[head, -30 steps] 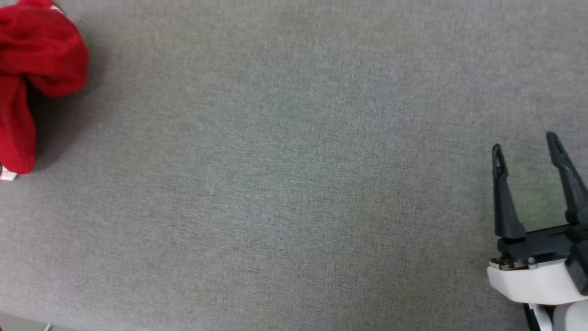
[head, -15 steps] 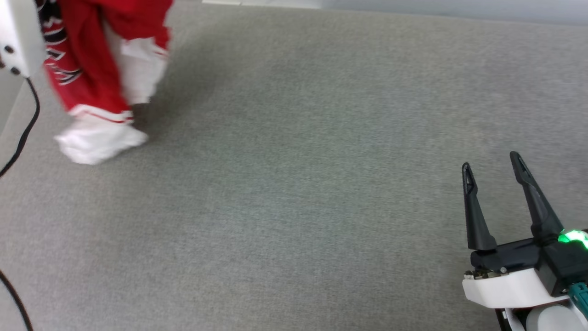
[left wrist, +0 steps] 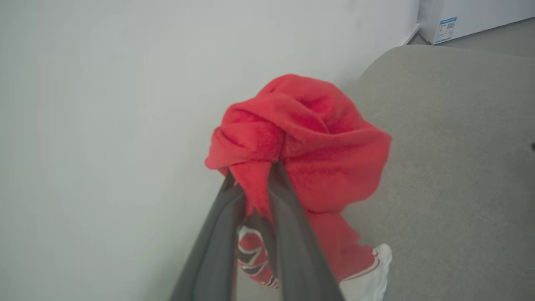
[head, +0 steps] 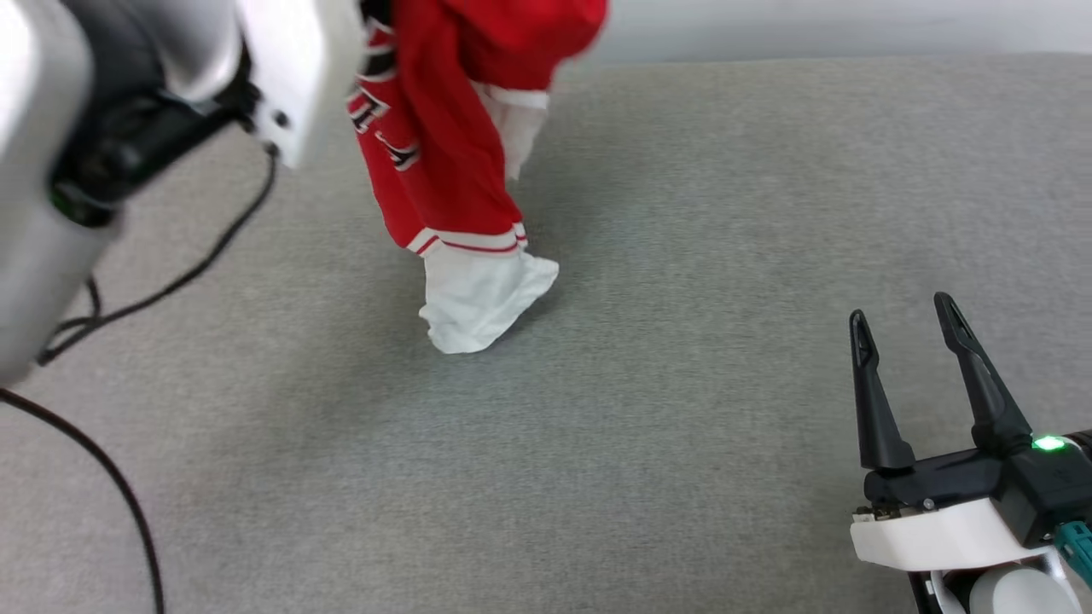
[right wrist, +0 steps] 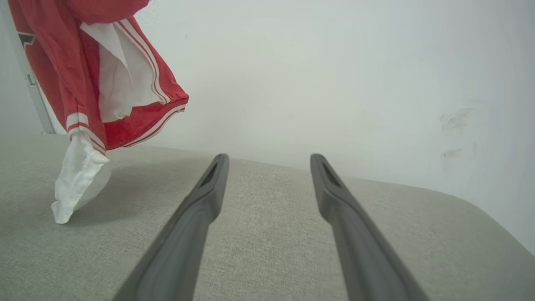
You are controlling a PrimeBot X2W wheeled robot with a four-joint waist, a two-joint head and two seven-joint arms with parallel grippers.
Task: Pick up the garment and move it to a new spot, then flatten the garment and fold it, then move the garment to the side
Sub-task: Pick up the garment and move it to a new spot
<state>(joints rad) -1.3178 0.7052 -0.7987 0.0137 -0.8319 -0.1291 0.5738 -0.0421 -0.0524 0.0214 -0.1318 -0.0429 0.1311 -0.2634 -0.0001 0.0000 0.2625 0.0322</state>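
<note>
The garment [head: 452, 128], red with striped trim and black lettering, hangs bunched from my left arm [head: 290, 77] at the upper left of the head view. Its white sleeve [head: 478, 298] trails down and touches the grey surface [head: 699, 256]. In the left wrist view my left gripper [left wrist: 253, 177] is shut on a twisted knot of the garment [left wrist: 305, 142]. My right gripper [head: 902, 310] stands open and holds nothing at the lower right, far from the cloth. In the right wrist view the right gripper [right wrist: 269, 158] has the garment [right wrist: 83, 62] to its upper left.
The grey fabric surface [right wrist: 267, 234] ends at a rounded far edge against a pale wall [right wrist: 334, 62]. Black cables [head: 171, 281] loop over the left side under my left arm. A white box with a label [left wrist: 459, 16] stands beyond the surface's far corner.
The head view has shifted. The garment, earlier bunched at the left edge, now hangs nearer the middle from my left arm, which has come into view. The right gripper stays open.
</note>
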